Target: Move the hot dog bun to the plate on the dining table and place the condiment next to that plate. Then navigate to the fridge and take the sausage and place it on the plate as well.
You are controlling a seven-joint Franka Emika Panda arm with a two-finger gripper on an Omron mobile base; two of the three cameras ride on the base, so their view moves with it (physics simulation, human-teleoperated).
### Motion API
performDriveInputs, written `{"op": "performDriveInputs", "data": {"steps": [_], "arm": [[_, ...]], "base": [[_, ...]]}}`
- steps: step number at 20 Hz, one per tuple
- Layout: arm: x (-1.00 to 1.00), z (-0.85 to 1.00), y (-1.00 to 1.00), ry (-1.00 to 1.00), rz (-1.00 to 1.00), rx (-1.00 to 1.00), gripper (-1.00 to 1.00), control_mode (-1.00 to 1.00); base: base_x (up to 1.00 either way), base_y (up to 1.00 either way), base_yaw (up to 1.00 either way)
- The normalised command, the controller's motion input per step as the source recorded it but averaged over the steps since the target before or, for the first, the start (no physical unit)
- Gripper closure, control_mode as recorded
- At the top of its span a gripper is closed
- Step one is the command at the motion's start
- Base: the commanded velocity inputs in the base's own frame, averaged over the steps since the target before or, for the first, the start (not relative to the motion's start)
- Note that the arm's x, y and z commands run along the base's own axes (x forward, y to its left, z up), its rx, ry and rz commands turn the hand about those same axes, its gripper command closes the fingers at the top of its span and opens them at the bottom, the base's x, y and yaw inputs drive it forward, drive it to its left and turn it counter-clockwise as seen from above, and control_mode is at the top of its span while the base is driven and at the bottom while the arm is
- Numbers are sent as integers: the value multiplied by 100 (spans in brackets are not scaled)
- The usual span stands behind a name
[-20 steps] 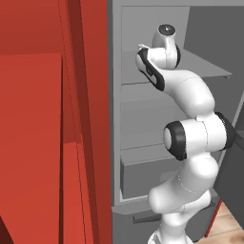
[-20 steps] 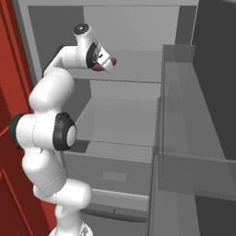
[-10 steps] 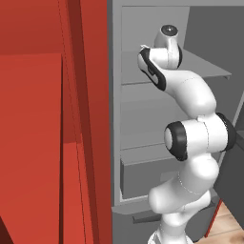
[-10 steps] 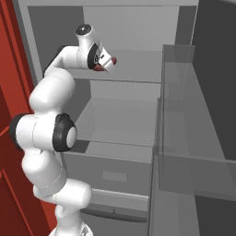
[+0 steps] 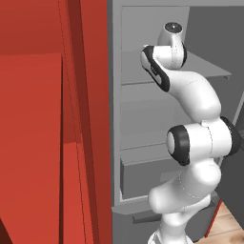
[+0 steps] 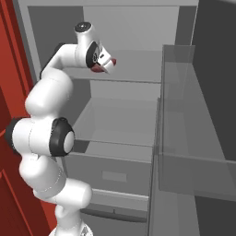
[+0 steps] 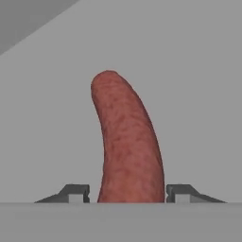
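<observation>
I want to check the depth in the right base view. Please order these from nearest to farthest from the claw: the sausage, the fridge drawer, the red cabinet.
1. The sausage: between the fingers of the claw, at the upper fridge shelf.
2. The red cabinet: off to the left, past the arm.
3. The fridge drawer: far below, at the fridge's bottom.

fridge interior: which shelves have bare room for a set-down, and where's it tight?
In the fridge, the lower shelf above the drawer is bare between the arm and the door bins. The upper shelf is bare right of the gripper. It is tight at the gripper, closed around the sausage.
</observation>
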Motion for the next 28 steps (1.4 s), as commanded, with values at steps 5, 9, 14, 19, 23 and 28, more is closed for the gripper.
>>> {"op": "performDriveInputs", "data": {"steps": [5, 9, 14, 19, 23, 28], "arm": [[-98, -4, -6, -6, 1, 0, 100, -100], [-100, 2, 0, -12, 10, -2, 100, -100], [-100, 36, 5, -16, 13, -14, 100, -100], [-99, 53, 0, -8, 13, -18, 100, -100], [-96, 69, 0, -8, 14, -23, 100, -100], [-100, 64, 0, -7, 16, -21, 100, -100]], "base": [[0, 0, 0], [0, 0, 0], [0, 0, 0], [0, 0, 0], [0, 0, 0], [0, 0, 0]]}}
